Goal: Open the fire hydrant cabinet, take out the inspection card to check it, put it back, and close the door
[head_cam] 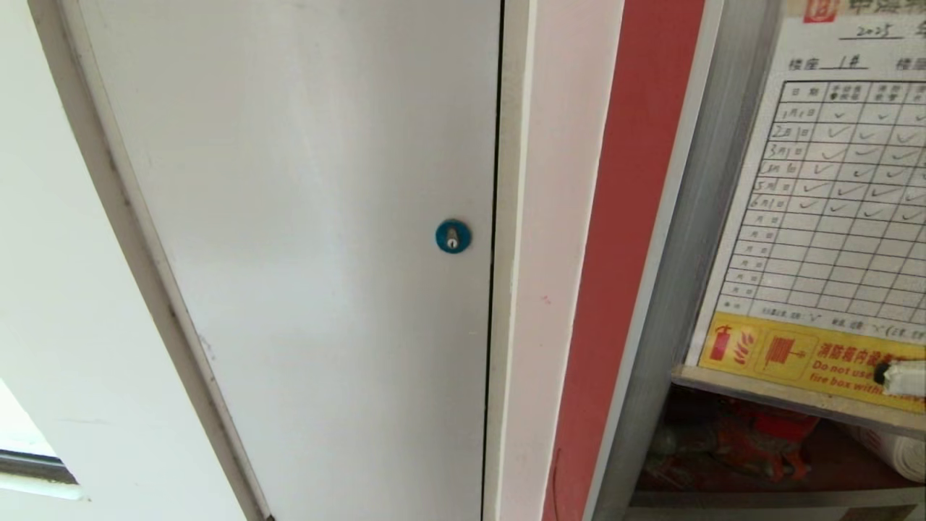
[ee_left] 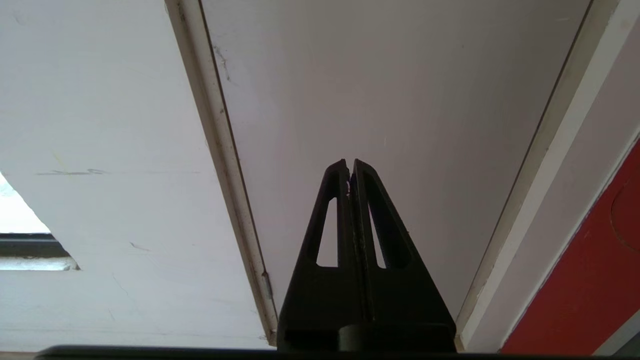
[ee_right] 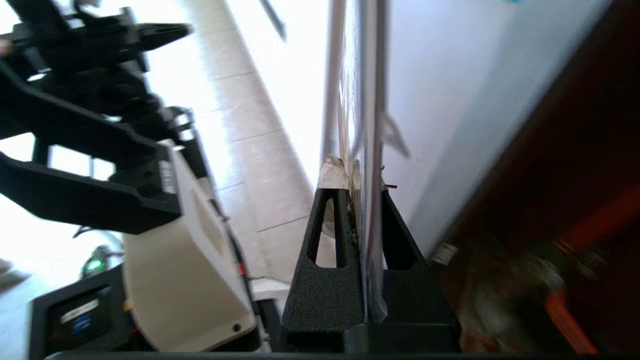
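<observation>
The inspection card, a pale sheet with a ruled table, tick marks and a yellow warning band along its lower edge, is held up in front of the open fire hydrant cabinet at the right of the head view. My right gripper is shut on the card's lower edge. In the right wrist view the card runs edge-on between the closed fingers of that gripper. Below the card, red fittings and a white rolled hose show inside the cabinet. The cabinet's door is out of view. My left gripper is shut, empty and parked facing a white panel.
A plain white door with a round blue lock fills the middle of the head view, with white wall and a window corner to its left. The silver frame post stands beside the card. My own body is close to the right arm.
</observation>
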Robot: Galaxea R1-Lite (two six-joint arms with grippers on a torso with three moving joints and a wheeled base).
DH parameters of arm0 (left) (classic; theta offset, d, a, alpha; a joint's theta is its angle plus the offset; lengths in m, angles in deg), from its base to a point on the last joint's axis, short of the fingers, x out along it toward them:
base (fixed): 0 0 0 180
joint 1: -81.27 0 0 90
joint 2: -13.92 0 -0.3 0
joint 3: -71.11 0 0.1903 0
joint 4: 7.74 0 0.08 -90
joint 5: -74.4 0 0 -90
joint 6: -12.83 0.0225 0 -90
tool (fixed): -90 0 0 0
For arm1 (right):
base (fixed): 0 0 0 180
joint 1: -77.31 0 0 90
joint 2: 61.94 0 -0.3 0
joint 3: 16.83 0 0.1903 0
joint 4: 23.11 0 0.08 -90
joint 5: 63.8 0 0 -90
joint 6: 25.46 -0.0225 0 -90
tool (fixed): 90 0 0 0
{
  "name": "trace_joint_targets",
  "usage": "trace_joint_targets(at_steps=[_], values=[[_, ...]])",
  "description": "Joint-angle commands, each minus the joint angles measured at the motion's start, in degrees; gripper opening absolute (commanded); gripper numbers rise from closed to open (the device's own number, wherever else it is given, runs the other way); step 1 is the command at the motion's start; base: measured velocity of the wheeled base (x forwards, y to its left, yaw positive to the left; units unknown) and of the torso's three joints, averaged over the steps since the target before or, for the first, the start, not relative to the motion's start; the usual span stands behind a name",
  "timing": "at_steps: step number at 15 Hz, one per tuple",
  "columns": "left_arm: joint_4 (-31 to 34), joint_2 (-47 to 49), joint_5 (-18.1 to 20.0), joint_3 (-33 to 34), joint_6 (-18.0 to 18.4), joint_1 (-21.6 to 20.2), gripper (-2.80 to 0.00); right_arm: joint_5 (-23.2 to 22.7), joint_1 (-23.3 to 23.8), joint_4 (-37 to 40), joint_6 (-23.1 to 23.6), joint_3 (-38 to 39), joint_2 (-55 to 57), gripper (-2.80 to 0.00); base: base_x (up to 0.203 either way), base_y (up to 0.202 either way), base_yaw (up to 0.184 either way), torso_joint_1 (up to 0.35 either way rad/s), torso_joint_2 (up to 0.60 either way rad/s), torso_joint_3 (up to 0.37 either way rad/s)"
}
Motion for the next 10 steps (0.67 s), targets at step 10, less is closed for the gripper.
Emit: trace_joint_targets(at_steps=[10], values=[[-0.01,0.01,0.00,0.00,0.00,0.00,-2.80,-0.48,-17.42,-31.39,-23.77,3.12,10.89,-2.80,0.000,0.000,0.000,0.000,0.00,0.000]])
